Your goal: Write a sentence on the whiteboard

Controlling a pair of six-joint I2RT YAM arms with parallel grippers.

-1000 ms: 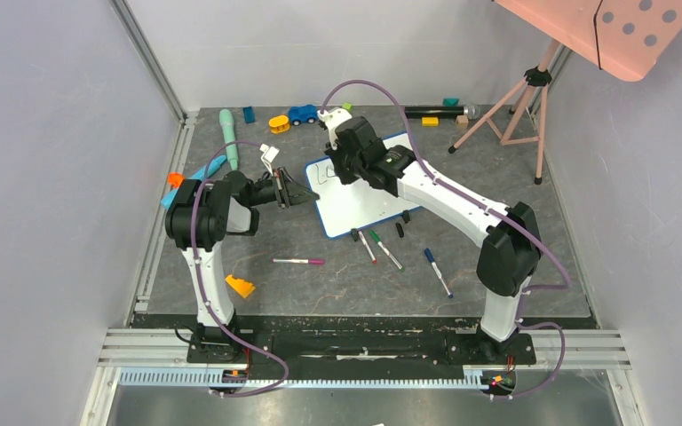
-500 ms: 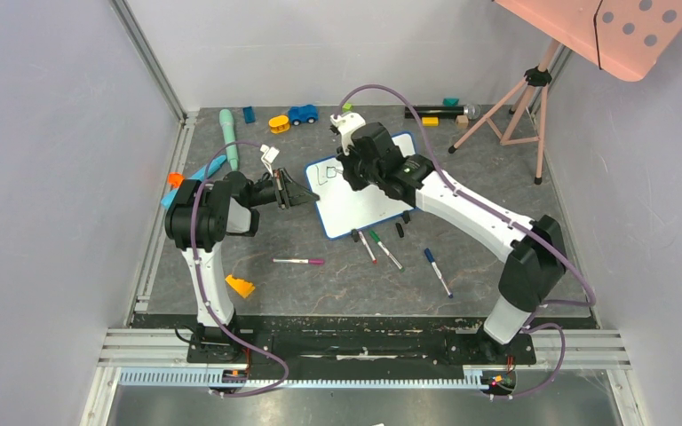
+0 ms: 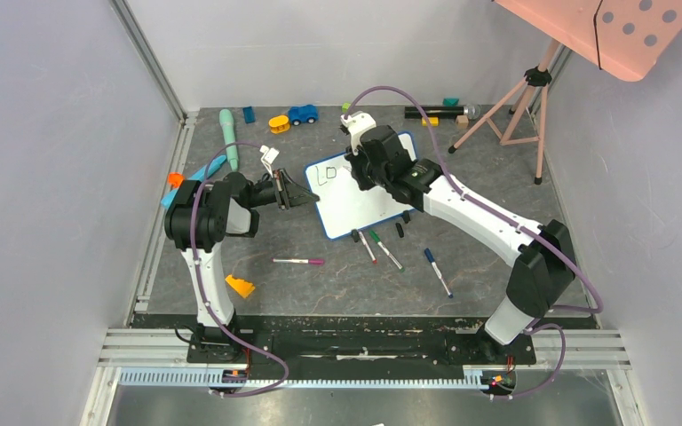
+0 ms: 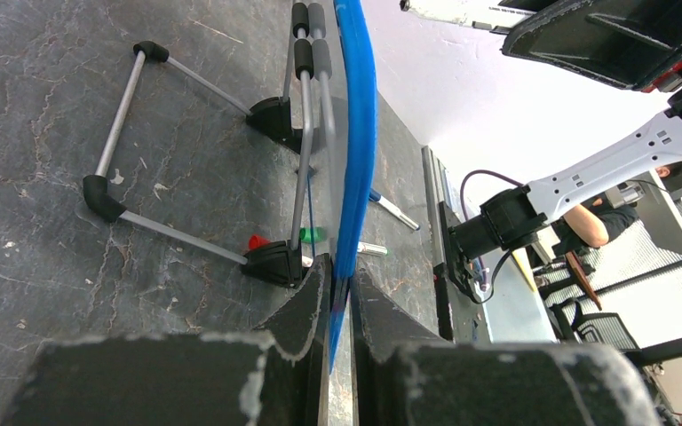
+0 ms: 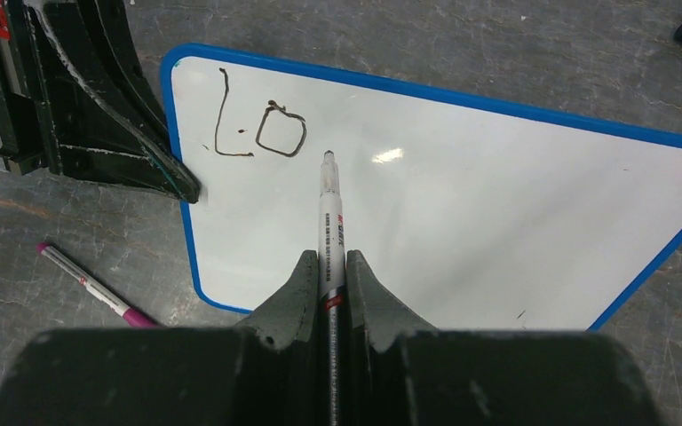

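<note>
Since a second ago the right arm's elbow has swung out to the right. The right pincer (image 5: 327, 266) has carried its pen rightward over the board, clear of the "o" beside the "L".

Nearest on the dark, marble-veined desk (image 3: 320, 284) lie loose pens, among them a slim pink-capped marker (image 3: 299, 261). Beyond them sits the whiteboard (image 3: 355, 204), a small glossy white panel in a thin blue rounded frame. It is propped on a grey wire stand with black feet (image 4: 300, 160). The left pincer (image 4: 338, 282) is pressed together on the frame's left edge, steadying it. The right pincer pinches a slender white-barrelled marker (image 5: 329, 209), its tip just right of the sentence (image 5: 259, 130), so far only "Lo".

I judge the board light, stiff and slick. It would likely skid or rock under pen pressure, so the rim is the place to grip, never the inked face.
</note>
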